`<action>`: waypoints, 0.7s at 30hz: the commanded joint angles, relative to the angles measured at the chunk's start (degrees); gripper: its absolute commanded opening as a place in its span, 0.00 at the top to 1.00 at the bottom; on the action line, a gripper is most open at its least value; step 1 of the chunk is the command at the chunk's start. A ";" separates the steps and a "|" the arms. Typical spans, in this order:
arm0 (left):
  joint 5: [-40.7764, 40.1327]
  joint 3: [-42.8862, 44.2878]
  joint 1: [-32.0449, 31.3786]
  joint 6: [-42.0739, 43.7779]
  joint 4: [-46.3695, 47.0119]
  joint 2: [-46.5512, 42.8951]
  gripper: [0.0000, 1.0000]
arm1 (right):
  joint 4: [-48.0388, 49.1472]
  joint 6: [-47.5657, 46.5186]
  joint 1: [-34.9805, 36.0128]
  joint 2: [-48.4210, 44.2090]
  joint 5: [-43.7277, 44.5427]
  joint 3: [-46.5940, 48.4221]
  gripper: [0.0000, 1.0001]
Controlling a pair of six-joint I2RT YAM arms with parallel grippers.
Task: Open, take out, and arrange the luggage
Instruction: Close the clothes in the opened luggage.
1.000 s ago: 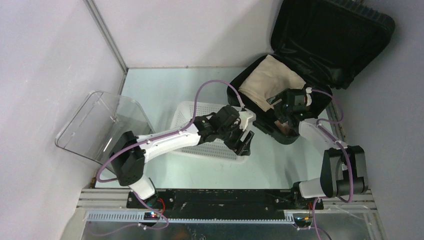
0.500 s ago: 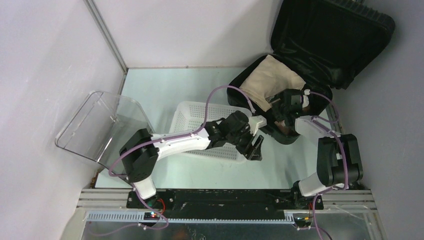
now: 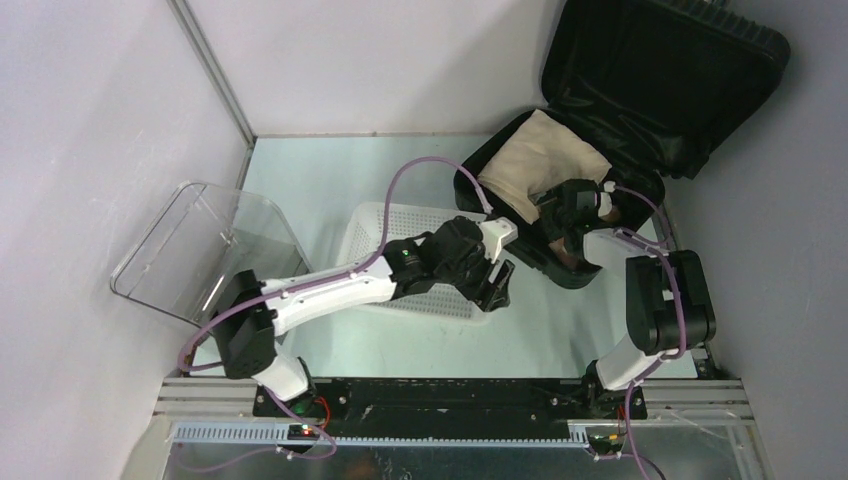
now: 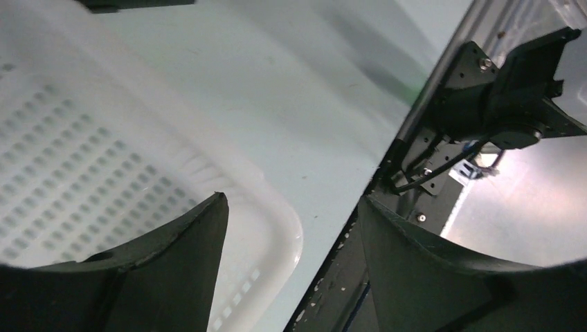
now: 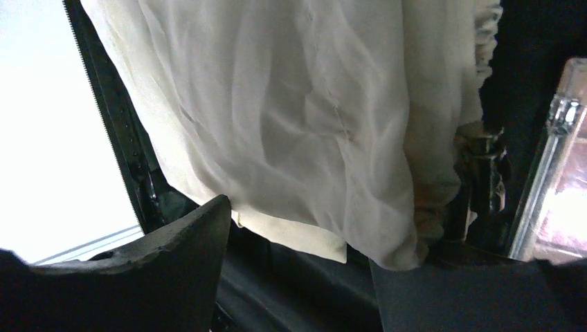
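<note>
The luggage (image 3: 660,75), a big black hard-shell case, lies open at the back right with its lid leaning on the wall. A cream cloth (image 3: 540,160) lies in its base. My right gripper (image 3: 572,215) hovers open inside the base. In the right wrist view that gripper (image 5: 297,232) has the cream cloth (image 5: 297,117) just beyond its tips and black lining (image 5: 291,283) between its fingers. My left gripper (image 3: 497,285) is open and empty over the near right corner of the white basket (image 3: 400,225). The left wrist view shows the gripper (image 4: 292,200) over that rounded corner (image 4: 266,207).
A clear plastic bin (image 3: 200,250) lies tipped at the table's left. A clear flat plastic case lies in the luggage right of the cloth. The right arm's base (image 4: 512,104) and the table's near rail lie past the left gripper.
The left gripper swung right past the basket corner, then came back a little. The right arm folded up at the elbow and its gripper shifted slightly left, toward the cloth.
</note>
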 commanded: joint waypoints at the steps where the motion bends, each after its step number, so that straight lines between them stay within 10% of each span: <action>1: -8.43 -1.71 0.08 1.82 -5.52 -4.44 0.24 | 6.32 1.56 -0.64 1.69 1.59 0.24 0.30; 21: 1.17 -6.10 -0.58 -3.13 3.82 2.08 0.22 | 14.68 -4.33 -1.18 3.94 2.66 0.24 0.48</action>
